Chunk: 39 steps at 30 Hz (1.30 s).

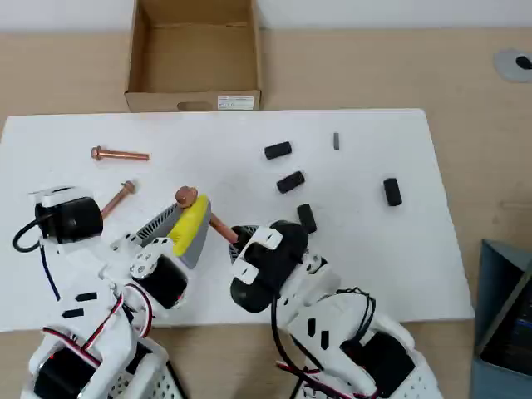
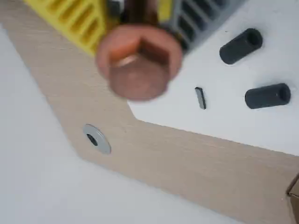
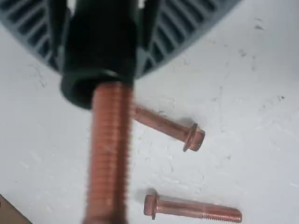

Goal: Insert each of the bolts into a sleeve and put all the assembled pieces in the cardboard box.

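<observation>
In the high view the bolt (image 1: 218,224) lay slantwise at the lower middle of the frame. Its head was toward the upper left and its threaded shaft ran down to the right. The left fingers (image 1: 189,226) were pinched on it just behind the head, one yellow and one grey. The left wrist view showed the head clamped between them.

The right fingers (image 3: 196,18) were closed around the black sleeve (image 3: 96,51), which sat at the lower-right end of that same slanted line. In the right wrist view the shaft ran straight out of the sleeve's mouth, so the two long axes appeared to be in line. The tip seemed to be at or just inside the bore, with most of the thread exposed.

The insertion therefore looked begun but not finished. What remained was probably a push along that one shared diagonal, bolt head toward sleeve. Any sideways tilt would likely jam the thread on the rim.

Two loose bolts (image 1: 120,154) (image 1: 118,198) lay on the white surface (image 1: 374,274) at the left. Four loose sleeves (image 1: 278,150) (image 1: 290,181) (image 1: 307,218) (image 1: 392,191) lay to the right of centre. The cardboard box (image 1: 193,100) stood at the top of the frame, well apart from both arms, with nothing visible inside it.
</observation>
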{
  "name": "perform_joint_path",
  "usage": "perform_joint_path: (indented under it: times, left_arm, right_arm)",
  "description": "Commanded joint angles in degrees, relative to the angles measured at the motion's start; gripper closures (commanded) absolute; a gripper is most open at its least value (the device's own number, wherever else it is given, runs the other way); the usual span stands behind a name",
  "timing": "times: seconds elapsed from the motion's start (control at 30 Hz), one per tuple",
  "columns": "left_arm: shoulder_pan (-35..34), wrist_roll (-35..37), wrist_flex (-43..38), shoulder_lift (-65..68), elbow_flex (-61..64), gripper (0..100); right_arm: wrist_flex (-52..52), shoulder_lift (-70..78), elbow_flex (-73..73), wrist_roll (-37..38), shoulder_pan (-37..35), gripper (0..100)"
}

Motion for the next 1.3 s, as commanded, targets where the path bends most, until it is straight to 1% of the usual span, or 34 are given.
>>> perform_joint_path:
  times: [0.0,0.23,0.4,0.9,0.97,1.13,1.27]
  left_arm:
    - [0.7,0.3,-1.2,-0.2,0.2,100]
    - [0.3,-0.4,-1.4,-0.3,2.1,100]
    - [0.2,-4.9,-5.4,-0.2,2.2,100]
    - [0.9,-5.0,-5.6,-0.2,4.3,100]
    - [2.8,-5.3,-5.5,-0.2,4.7,100]
    - [10.5,-5.4,-0.8,-0.2,4.9,100]
    - [11.7,-5.4,2.2,-0.2,4.9,100]
  right_arm:
    - [-1.3,-2.3,-0.1,-0.3,-0.7,98.9]
    - [-1.2,-2.3,-0.3,-0.1,-0.7,98.9]
    - [-1.2,-2.3,-0.2,-0.1,-0.7,98.9]
    - [-1.2,-2.3,-0.1,-0.1,-0.7,98.9]
    - [-1.2,-2.3,-0.1,-0.1,-0.7,98.9]
    - [-1.2,-2.3,-0.1,-0.1,-0.7,98.9]
    - [-1.2,-2.3,-0.1,-0.1,-0.7,98.9]
